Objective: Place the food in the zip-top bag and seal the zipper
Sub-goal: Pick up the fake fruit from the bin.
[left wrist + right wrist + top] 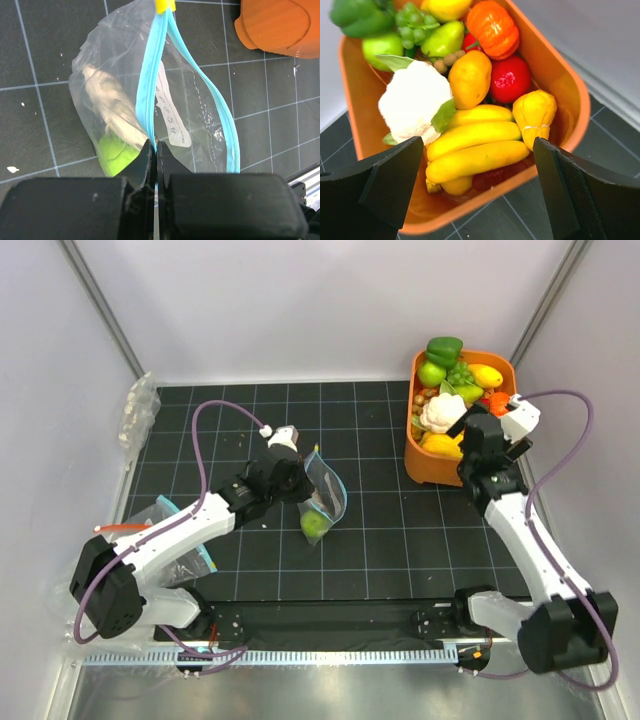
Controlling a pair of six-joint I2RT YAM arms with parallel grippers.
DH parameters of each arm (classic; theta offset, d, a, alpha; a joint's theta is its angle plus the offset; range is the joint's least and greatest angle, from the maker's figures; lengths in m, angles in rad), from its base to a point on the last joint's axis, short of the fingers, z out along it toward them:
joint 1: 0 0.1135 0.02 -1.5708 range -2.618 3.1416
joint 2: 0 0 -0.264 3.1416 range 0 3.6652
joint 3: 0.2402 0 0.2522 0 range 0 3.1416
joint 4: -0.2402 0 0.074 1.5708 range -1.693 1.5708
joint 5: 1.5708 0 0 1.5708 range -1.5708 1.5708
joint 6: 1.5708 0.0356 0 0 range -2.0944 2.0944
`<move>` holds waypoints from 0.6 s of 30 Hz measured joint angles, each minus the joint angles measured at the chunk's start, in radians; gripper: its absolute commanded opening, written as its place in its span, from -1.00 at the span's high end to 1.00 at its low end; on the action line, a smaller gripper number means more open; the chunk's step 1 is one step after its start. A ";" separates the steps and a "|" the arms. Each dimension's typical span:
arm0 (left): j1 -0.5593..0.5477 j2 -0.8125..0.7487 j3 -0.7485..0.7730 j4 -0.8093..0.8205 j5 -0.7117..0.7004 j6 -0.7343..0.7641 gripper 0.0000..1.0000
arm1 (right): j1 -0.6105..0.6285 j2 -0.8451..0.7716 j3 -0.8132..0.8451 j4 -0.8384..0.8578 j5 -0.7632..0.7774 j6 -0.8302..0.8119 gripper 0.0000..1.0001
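Left end effector [155, 150] pressed together, pinching the zipper [148, 85] of the zip-top bag [328, 492], near tabletop [380, 540] centre. Bag mouth gapes. Lime-green fruit [115, 156] inside, at the bag's 7 o'clock corner in top view. Right end effector [480, 175] spread wide over orange bin [560, 90] at tabletop 1 o'clock. Orange-yellow fruit [470, 79] in bin, cauliflower [412, 100] just beside at its 9 o'clock.

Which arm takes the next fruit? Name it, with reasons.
Right: the right gripper hovers open over the basket, facing the oval orange-yellow fruit; the left gripper is shut on the zipper, holding the bag open.
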 measured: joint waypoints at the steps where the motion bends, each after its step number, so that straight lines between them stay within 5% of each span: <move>1: 0.000 0.000 0.000 0.000 0.000 0.000 0.99 | -0.039 0.043 0.020 -0.005 -0.037 0.023 -0.99; 7: 0.000 0.000 0.000 -0.002 0.001 0.000 1.00 | -0.145 0.264 0.122 -0.018 -0.165 0.126 -0.99; 18: 0.000 -0.006 0.000 -0.006 0.000 0.000 1.00 | -0.193 0.533 0.468 -0.039 -0.124 0.060 -0.99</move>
